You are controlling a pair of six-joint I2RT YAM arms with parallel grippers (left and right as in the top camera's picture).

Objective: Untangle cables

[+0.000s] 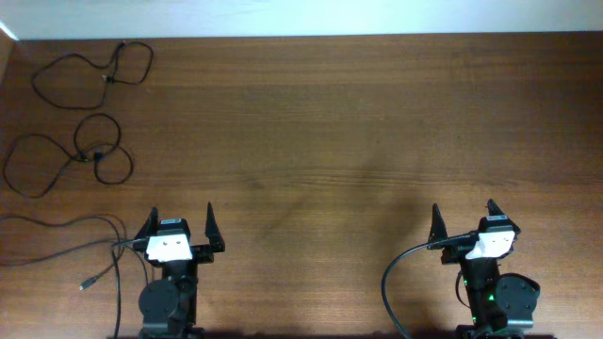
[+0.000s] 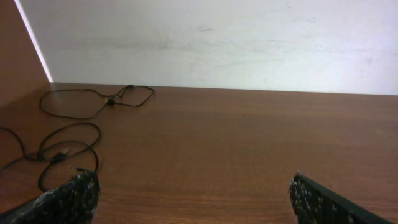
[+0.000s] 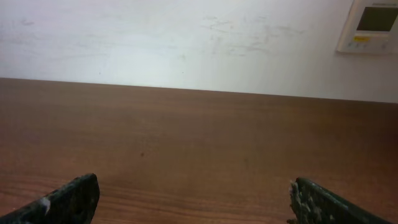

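Three thin black cables lie apart at the table's left side. One loose loop (image 1: 94, 71) lies at the far left corner; it also shows in the left wrist view (image 2: 99, 99). A second looped cable (image 1: 71, 155) lies nearer, also in the left wrist view (image 2: 62, 146). A third cable (image 1: 57, 226) runs along the left edge with a small plug end (image 1: 87, 281). My left gripper (image 1: 181, 224) is open and empty at the front left, right of the cables. My right gripper (image 1: 464, 218) is open and empty at the front right. Both show wide-spread fingers in their wrist views (image 2: 189, 196) (image 3: 193, 199).
A thicker black arm cable (image 1: 400, 273) curves beside the right arm's base. A white wall (image 2: 217, 37) borders the table's far edge. A wall thermostat (image 3: 370, 25) hangs at the far right. The table's left edge (image 1: 5, 56) is close to the cables.
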